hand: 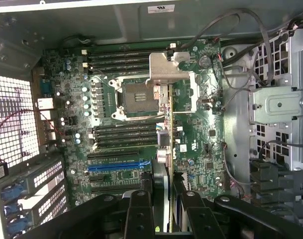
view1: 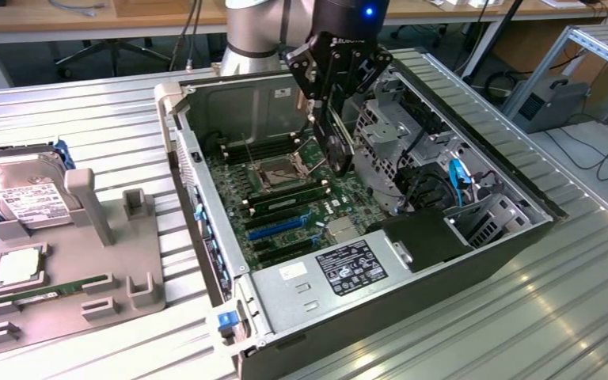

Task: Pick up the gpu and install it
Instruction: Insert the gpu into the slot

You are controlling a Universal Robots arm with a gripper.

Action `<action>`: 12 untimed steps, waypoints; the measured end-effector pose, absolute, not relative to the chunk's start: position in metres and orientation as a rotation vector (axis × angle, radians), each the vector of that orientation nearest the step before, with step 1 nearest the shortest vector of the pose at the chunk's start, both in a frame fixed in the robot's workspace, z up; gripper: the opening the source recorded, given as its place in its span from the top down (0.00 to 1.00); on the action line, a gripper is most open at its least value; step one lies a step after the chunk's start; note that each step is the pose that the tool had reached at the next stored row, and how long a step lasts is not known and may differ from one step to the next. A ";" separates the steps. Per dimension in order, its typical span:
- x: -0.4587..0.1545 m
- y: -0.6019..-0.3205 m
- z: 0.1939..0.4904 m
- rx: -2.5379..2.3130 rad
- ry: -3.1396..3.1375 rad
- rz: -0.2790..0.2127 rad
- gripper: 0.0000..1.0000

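Exterior view: claw [view1: 332, 96] is pinching the gpu [view1: 338, 146] by its upper edge. The card hangs inside the open case [view1: 241, 99], long axis roughly level, lower edge above the board [view1: 283, 198] near the socket [view1: 281, 170]. The blue slot [view1: 275, 228] is well apart, toward the exterior view's left and nearer the camera. Matte black card, green PCB, bare grey sheet steel.

Wrist view: black fingers of the claw [hand: 164, 199] are closed on the gpu [hand: 170, 149], seen edge-on as a thin strip. The bent silver bracket [hand: 166, 67] is at its far end, just beside the socket [hand: 136, 97]. The blue slot [hand: 119, 167] runs crosswise to that strip, so I judge the card isn't aligned with it yet.
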State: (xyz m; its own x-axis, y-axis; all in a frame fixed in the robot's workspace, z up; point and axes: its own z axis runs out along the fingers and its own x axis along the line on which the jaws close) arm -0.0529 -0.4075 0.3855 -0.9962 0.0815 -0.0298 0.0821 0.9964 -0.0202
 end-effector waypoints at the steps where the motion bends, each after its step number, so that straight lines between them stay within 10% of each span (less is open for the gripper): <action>1: -0.053 -0.407 0.385 0.127 3.110 -0.033 0.73; 12: -0.053 -0.407 0.385 0.062 3.111 -0.032 0.73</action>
State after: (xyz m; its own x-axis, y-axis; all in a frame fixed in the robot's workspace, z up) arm -0.0529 -0.4075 0.3855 -0.9988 0.0398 -0.0298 0.0404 0.9990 -0.0202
